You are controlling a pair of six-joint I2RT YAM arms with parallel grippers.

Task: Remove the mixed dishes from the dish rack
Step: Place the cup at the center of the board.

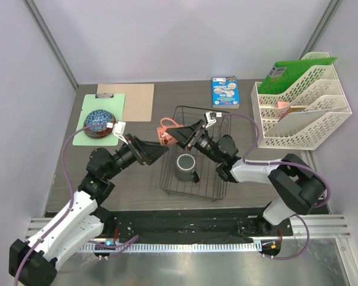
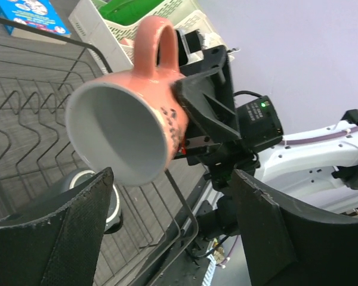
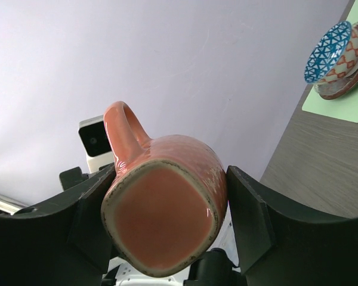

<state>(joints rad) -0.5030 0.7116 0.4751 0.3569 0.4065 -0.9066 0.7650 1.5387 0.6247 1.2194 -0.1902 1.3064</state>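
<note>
The salmon-pink cup (image 1: 165,127) hangs on its side above the left edge of the black wire dish rack (image 1: 218,179). My right gripper (image 1: 175,136) is shut on it; in the right wrist view both pads press the cup (image 3: 164,220), base toward the camera. My left gripper (image 1: 161,150) is open just left of the cup; in the left wrist view the cup's mouth (image 2: 122,134) faces its spread fingers (image 2: 53,232). The grey-green mug (image 1: 185,167) stands in the rack. The red-white bowl with blue inside (image 1: 99,120) sits on the dark red plate (image 3: 346,90), outside the rack.
The bowl and plate rest on a green clipboard (image 1: 110,101) at the back left, beside a brown clipboard (image 1: 134,101). A blue booklet (image 1: 225,92) lies behind the rack. A white tiered file tray (image 1: 301,113) stands at the right.
</note>
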